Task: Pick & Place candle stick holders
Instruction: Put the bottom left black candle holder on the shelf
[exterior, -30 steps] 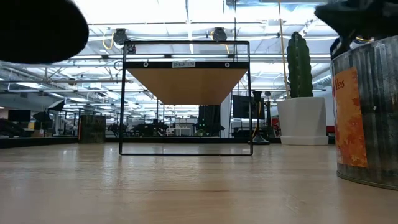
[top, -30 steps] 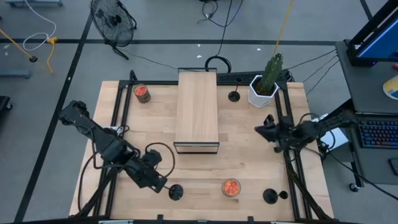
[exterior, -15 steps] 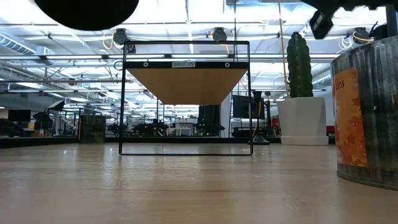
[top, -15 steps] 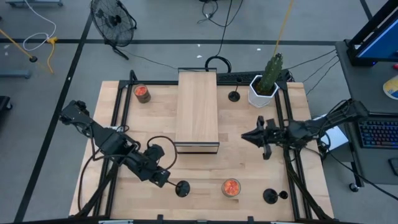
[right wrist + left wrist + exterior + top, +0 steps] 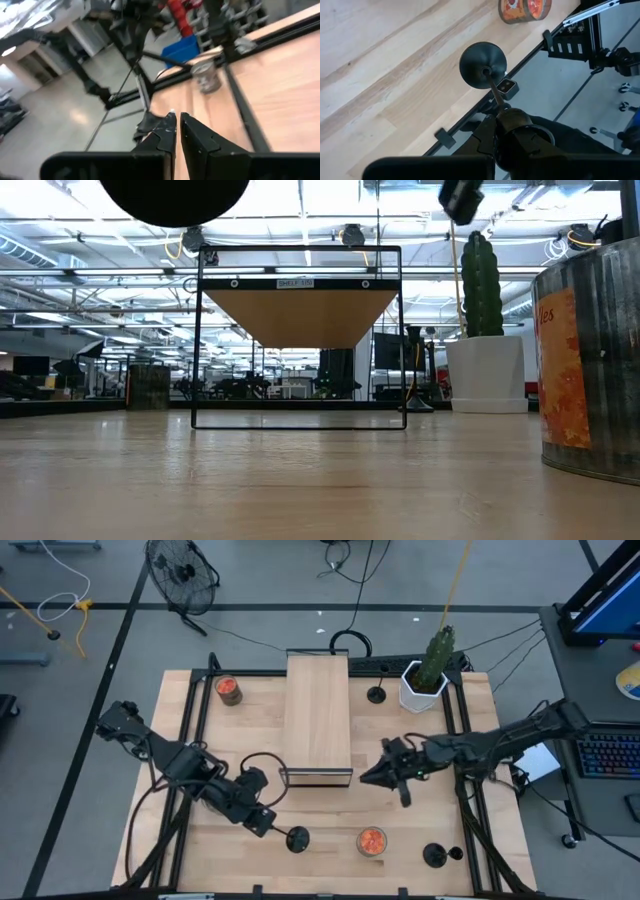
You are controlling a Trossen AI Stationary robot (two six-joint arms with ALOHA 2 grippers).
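Note:
My left gripper (image 5: 268, 824) is near the table's front, shut on a black candle stick holder (image 5: 297, 837) with a round base (image 5: 483, 58). The base also shows dark at the top of the low view (image 5: 175, 198). My right gripper (image 5: 372, 778) hovers over the table's middle, right of the wooden box's near end, shut and empty (image 5: 177, 131). An orange-red cup (image 5: 371, 841) stands near the front edge, and another (image 5: 229, 690) at the far left. One black holder (image 5: 376, 694) stands beside the cactus pot, another (image 5: 435, 855) at the front right. My left gripper pinches the holder's candle cup (image 5: 496, 96) between its two fingers, at the end away from the base. The fingers point along the stem, and the base points away from the gripper toward the table's right. The holder is lifted clear of the table, tilted, base down.
A long pale wooden box (image 5: 318, 718) lies on a black frame at the table's middle and far side. A white pot with a green cactus (image 5: 425, 680) stands at the far right. Black rails (image 5: 470, 820) run along the table's left and right sides.
My left gripper has carried the black holder toward the table's right edge and a little farther from the front, still shut on its candle cup. My right gripper has gone from the right rail toward the table's middle, close to the wooden box's near end.

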